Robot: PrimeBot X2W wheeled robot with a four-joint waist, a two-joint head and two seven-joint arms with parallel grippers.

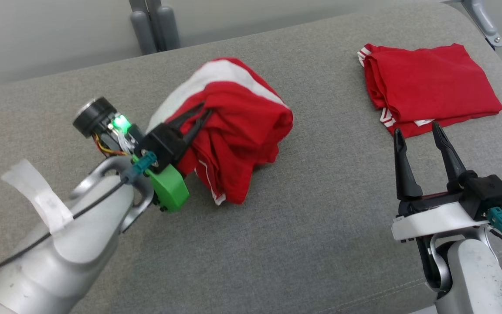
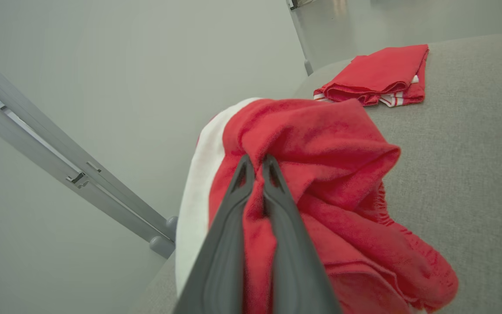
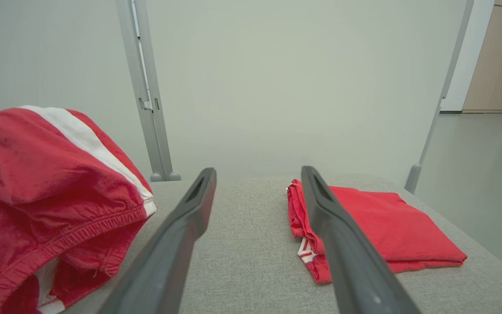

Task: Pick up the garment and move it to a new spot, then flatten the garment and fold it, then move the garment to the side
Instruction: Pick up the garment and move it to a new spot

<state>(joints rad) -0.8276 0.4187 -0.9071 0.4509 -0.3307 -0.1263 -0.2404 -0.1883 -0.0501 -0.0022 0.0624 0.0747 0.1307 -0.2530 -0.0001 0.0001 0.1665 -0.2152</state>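
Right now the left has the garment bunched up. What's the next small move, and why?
Probably carry the crumpled garment toward the bare grey cushion in front and lower it. The left gripper has its jaws shut on it, bunched and hanging; the folded garment already takes the right end, and the right gripper stands open.

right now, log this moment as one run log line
left gripper: shut on bunched red garment, held up | right gripper: open, empty | folded red garment: flat on grey cushion | stage: pick-and-move
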